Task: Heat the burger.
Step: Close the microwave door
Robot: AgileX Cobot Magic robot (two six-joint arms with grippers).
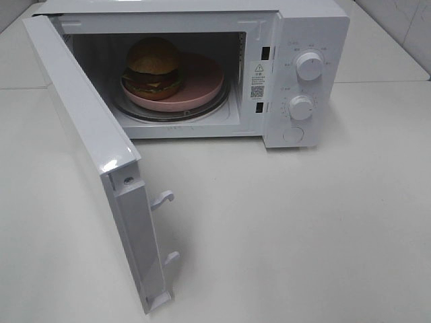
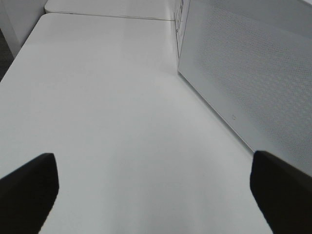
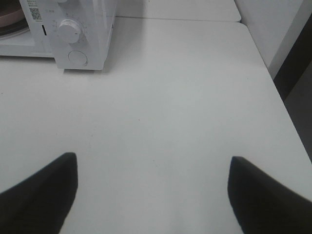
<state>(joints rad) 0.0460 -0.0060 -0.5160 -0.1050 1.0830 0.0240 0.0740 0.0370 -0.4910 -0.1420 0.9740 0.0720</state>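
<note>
Now: the round burger with its glossy golden-brown bun (dark patty, yellow cheese and a lettuce edge showing) sits on a pink round plate, toward the plate's left side. The plate rests on the glass turntable inside the white microwave oven. The oven's white door stands swung wide open.

Loading is judged done; closing up is the step in hand.

The left tool has its fingers apart with nothing between them, over the white bench just beside the door's perforated outer face. The right tool is likewise apart and empty, over bare bench, well apart from the control panel and its two white knobs.

The next move, as a judgement, is for the left arm to push the door round near its free edge until the latch hooks seat. Only then can the right tool turn a knob (which one sets the time cannot be read).
</note>
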